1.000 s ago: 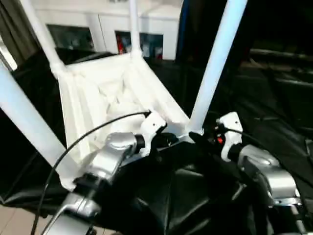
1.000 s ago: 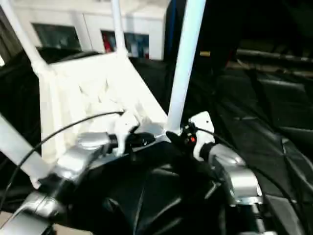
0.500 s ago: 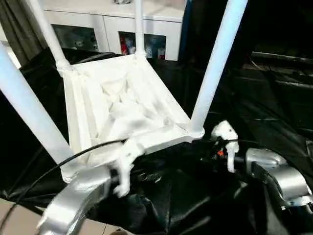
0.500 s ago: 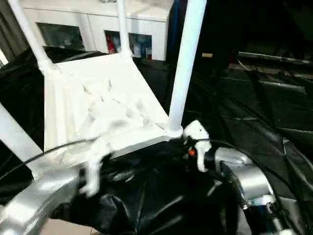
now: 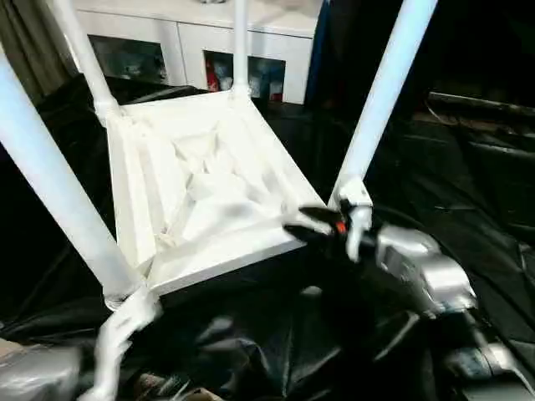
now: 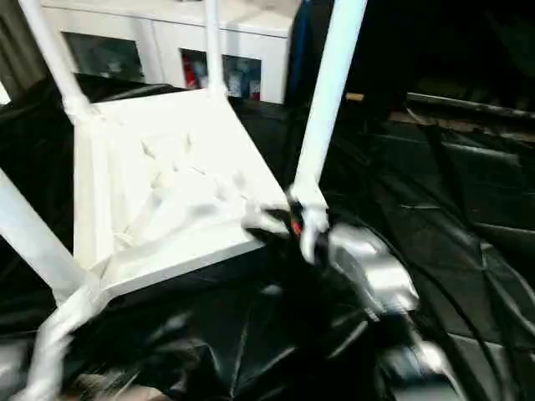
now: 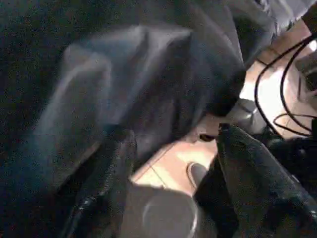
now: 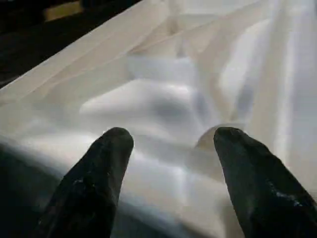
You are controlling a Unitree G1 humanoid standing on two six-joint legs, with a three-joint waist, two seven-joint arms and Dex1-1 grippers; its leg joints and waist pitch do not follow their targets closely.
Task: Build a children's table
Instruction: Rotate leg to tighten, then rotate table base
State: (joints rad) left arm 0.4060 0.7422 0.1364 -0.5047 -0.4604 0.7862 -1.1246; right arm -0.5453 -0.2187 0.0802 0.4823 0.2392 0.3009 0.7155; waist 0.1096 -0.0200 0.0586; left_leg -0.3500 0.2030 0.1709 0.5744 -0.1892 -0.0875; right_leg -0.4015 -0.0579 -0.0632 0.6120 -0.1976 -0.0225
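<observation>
Four upright legs (image 5: 380, 100) around right claw (image 8: 168, 144); cabinet (image 5: 209, 42) behind.

Black crinkled sheet (image 5: 468, 209) over the work surface, upturned white table top (image 5: 201, 184) lying on it

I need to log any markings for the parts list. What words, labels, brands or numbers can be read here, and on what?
None can be read.
White plastic table top, ribbed underside up: no text visible.
White tubular legs: no marking.
White glass-door cabinet: coloured items behind the glass, too blurred to read.
</observation>
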